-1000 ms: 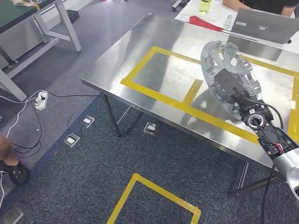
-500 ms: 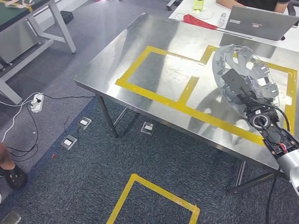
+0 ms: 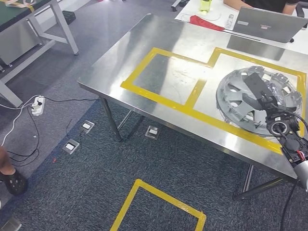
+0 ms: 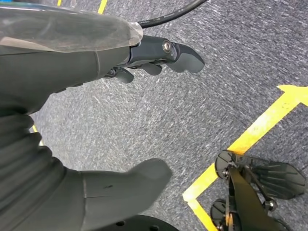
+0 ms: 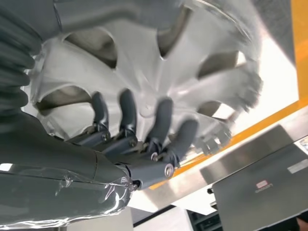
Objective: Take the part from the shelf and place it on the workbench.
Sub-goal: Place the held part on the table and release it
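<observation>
The part is a silver spoked wheel cover. It lies nearly flat on the steel workbench, inside the right-hand yellow taped rectangle. My right hand is open just above it and no longer holds it. In the right wrist view its fingers hang above the spokes of the part. My left hand hangs over the grey carpet, thumb and fingers apart, holding nothing.
A laptop, a red cloth and a bottle lie beyond the bench's far edge. Another table stands at the far left. A power strip with cables, a person's shoe and yellow tape are on the floor.
The part has gone from steeply tilted above the bench to nearly flat on it. My right hand has sunk with it and moved right. The view shifted slightly early on.
</observation>
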Controlling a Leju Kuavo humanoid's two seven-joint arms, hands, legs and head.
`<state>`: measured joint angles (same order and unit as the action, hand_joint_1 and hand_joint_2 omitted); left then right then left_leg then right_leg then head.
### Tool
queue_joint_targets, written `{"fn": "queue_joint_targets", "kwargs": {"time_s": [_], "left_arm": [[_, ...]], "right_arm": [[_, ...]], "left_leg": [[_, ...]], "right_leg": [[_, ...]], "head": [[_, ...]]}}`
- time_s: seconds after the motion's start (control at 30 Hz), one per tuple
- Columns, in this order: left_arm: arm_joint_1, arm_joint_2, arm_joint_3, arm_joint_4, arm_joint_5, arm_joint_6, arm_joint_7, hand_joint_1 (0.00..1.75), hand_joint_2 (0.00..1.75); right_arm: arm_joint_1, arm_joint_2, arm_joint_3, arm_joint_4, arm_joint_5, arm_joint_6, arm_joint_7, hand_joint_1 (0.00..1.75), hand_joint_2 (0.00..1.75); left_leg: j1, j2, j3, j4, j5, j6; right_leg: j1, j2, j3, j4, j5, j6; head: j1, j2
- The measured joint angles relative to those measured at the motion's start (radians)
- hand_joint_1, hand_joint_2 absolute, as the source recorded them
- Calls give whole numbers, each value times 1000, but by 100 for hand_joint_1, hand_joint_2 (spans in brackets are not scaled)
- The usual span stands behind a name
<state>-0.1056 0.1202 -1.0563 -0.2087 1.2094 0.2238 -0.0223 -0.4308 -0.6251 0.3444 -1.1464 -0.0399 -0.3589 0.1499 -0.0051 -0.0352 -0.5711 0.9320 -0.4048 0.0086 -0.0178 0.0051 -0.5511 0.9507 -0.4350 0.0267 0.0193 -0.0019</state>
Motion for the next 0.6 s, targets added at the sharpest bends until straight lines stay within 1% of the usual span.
{"fn": "queue_joint_targets", "kwargs": {"time_s": [0.3, 0.6], "left_arm": [[0, 0, 0, 0, 7, 4, -3, 0, 0], [0, 0, 0, 0, 10, 4, -3, 0, 0]], "right_arm": [[13, -2, -47, 15, -31, 34, -52, 0, 0], [13, -2, -69, 18, -32, 43, -66, 0, 0]], "left_leg": [[0, 0, 0, 0, 0, 0], [0, 0, 1, 0, 0, 0]], "right_leg": [[0, 0, 1, 0, 0, 1], [0, 0, 1, 0, 0, 1]], "head": [[0, 0], [0, 0]]}}
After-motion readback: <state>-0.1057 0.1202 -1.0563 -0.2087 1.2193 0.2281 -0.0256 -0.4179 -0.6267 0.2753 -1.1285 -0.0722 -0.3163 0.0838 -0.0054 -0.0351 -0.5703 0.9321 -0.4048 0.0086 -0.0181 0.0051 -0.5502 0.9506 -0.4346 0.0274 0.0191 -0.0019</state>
